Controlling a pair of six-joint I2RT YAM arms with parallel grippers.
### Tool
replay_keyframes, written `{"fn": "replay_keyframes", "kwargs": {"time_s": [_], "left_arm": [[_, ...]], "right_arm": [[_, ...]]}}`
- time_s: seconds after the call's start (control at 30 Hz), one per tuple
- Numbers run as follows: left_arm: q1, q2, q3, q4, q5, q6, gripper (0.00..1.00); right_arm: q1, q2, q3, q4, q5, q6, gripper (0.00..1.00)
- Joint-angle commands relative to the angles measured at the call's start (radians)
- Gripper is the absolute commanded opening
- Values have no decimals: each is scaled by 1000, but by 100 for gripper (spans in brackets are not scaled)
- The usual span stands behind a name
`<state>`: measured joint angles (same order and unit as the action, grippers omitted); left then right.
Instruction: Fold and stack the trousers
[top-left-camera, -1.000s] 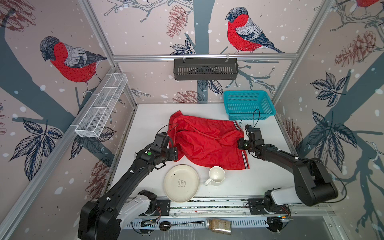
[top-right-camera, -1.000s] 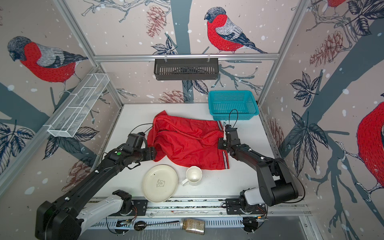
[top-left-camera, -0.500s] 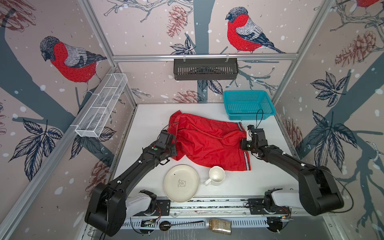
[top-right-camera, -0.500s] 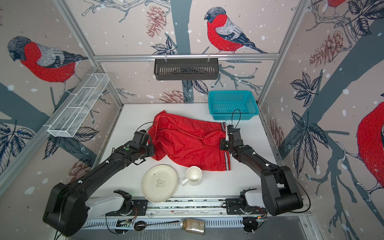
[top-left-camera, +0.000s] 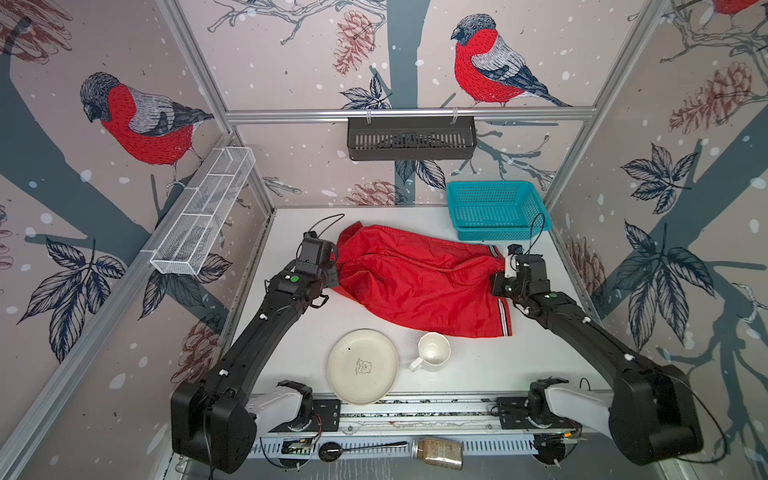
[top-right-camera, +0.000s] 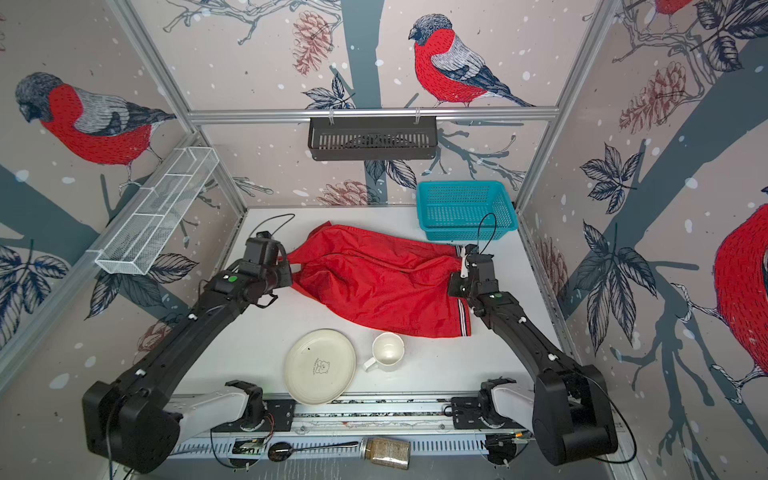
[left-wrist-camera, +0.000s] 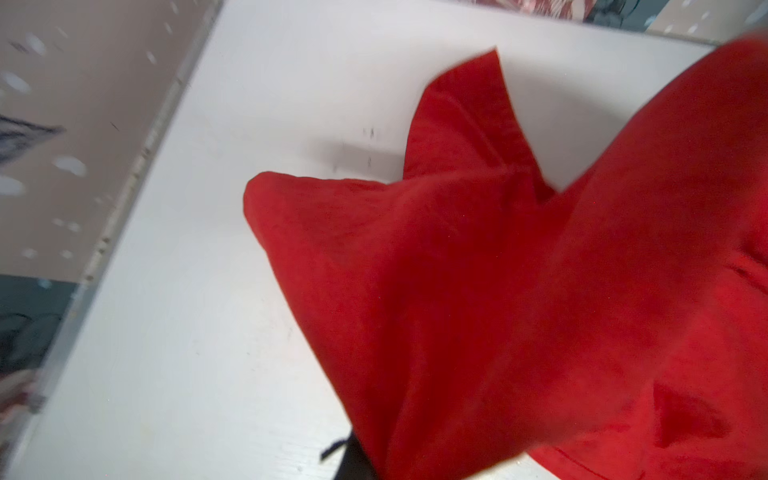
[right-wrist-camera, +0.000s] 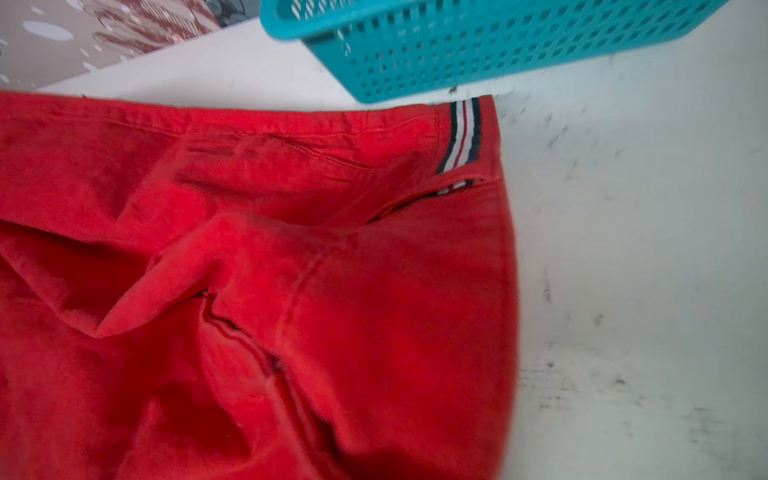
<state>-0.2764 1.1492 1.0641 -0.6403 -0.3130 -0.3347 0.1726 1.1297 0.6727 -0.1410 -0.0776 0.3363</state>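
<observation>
Top views both show the trousers (top-left-camera: 415, 282) lying in the middle of the white desk (top-left-camera: 291, 332), long axis running left to right. The striped band (top-left-camera: 505, 316) closes off the right end, and a pointed corner sticks up toward the back at the left end. The left hand (top-left-camera: 330, 266) is clamped shut on the left edge, and the right hand (top-left-camera: 498, 282) is pinched on the right edge near the band, where the cloth puckers up into it. A blue basket (top-left-camera: 494, 203) sits just beside the far right corner. A plate (top-left-camera: 362, 365) and a mug (top-left-camera: 433, 351) stand near the front hem, and bare desk lies open to the left and behind. Left wrist view: red cloth (left-wrist-camera: 498, 291) rises bunched toward the camera, with clear desk beyond it up to the side wall; the fingers are hidden. Right wrist view: the band (right-wrist-camera: 461, 133) points toward the basket (right-wrist-camera: 498, 41), with empty, scuffed desk beside the trousers' edge.
</observation>
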Motion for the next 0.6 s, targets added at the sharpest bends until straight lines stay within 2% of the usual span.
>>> {"fn": "replay_keyframes", "kwargs": {"time_s": [0.0,0.17,0.23,0.33,0.5,0.57], "left_arm": [[20,-38,127,-132,-173,115,0],[69,-17,378,-282,-246,222,0],[113,22,455,-322,-232,277,0],[143,94,488,-297,-158,322,0],[143,303,501,-203,9,312,0],[143,383,493,-169,117,308,0]], "right_arm": [[-34,-82,60,-49,79,-38,4],[-66,-209,149,-169,183,-74,3],[-81,-263,167,-198,207,-79,3],[-101,-292,180,-221,226,-84,3],[-134,-232,126,-169,308,-76,4],[-163,-191,83,-155,307,-57,4]]}}
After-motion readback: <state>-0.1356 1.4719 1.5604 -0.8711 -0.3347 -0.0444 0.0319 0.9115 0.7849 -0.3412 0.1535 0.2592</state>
